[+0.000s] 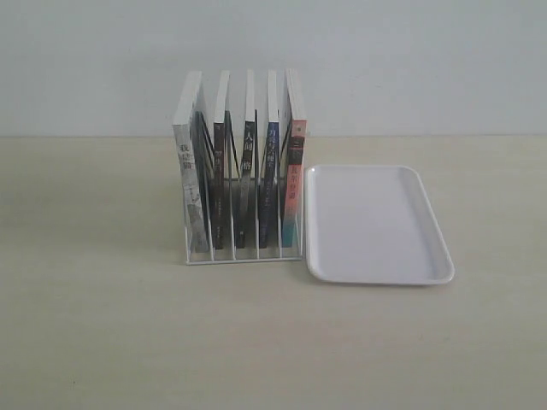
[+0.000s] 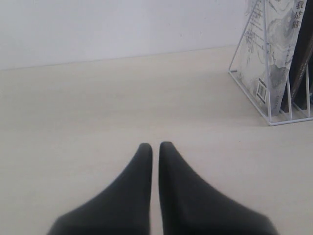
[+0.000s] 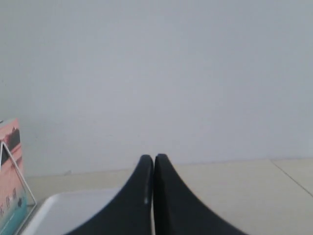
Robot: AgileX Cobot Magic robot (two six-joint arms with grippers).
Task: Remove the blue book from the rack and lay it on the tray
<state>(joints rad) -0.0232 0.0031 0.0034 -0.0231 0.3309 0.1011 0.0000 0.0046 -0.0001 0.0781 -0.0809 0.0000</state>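
Your blue book stands upright in the fourth slot from the left of the rack at frame centre, likely nearer your right gripper, pinched closed and empty like the left gripper.

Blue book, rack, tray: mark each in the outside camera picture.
blue book (image 1: 268,184), exterior view, middle of its spine.
rack (image 1: 244,258), exterior view, front bottom wire.
tray (image 1: 376,224), exterior view, bare floor.

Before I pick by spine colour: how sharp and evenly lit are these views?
Exterior view: soft, flat light, spine text in the rack barely legible, no glare on the tray. Left wrist view: left end effector blurred, rack sharper. Right wrist view: right end effector soft-edged, wall evenly pale.
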